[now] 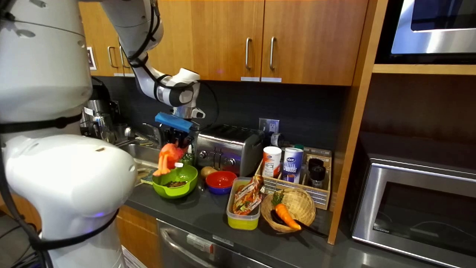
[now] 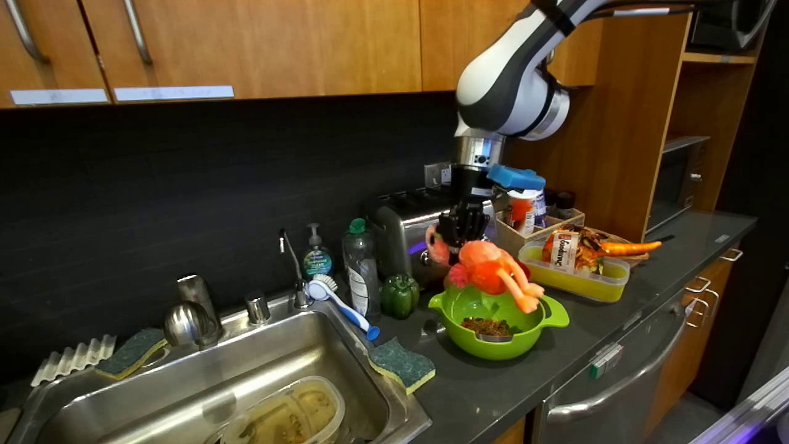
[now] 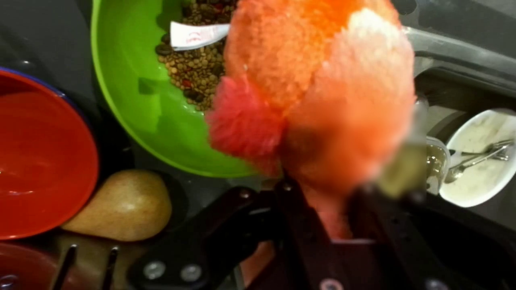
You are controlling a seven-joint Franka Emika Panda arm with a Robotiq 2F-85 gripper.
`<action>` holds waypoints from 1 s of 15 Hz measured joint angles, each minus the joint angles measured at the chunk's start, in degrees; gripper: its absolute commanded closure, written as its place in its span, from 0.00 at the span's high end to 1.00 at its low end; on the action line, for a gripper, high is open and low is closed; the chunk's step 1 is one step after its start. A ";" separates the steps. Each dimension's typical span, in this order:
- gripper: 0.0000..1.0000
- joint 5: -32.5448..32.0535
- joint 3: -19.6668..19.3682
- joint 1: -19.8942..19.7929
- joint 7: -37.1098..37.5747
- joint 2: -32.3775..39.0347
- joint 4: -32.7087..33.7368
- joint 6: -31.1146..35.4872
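My gripper (image 2: 461, 233) is shut on an orange-pink plush toy (image 2: 487, 265) and holds it above a green bowl (image 2: 493, 350). The toy also shows in an exterior view (image 1: 169, 156), with its legs hanging down. In the wrist view the toy (image 3: 318, 60) fills the middle, and the jaws (image 3: 326, 193) are at its narrow part; the fingertips are partly blurred. A white tag (image 3: 197, 36) sticks out from the toy. The green bowl (image 3: 169, 141) holds brown dry bits (image 3: 197, 64). A red bowl (image 3: 44, 161) and a tan pear-shaped item (image 3: 125, 205) are beside it.
A toaster (image 1: 230, 149) stands behind the bowls. A plastic tub (image 1: 243, 222), a wicker basket (image 1: 303, 203) with a carrot (image 1: 285, 215), and a wooden box (image 1: 323, 186) stand along the counter. A sink (image 2: 203, 382), sponge (image 2: 404, 364), green pepper (image 2: 399, 296) and bottle (image 2: 360, 265) are nearby.
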 measured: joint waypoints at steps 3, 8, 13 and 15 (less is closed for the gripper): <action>0.06 3.28 -2.17 -1.06 -1.42 -3.65 -2.51 0.14; 0.06 0.98 -6.94 -2.89 -2.36 -8.19 -4.88 -4.98; 0.06 -7.72 -11.84 -5.74 -5.26 -11.13 -4.35 -19.20; 0.06 -9.48 -13.67 -6.89 -7.10 -12.21 -3.89 -23.06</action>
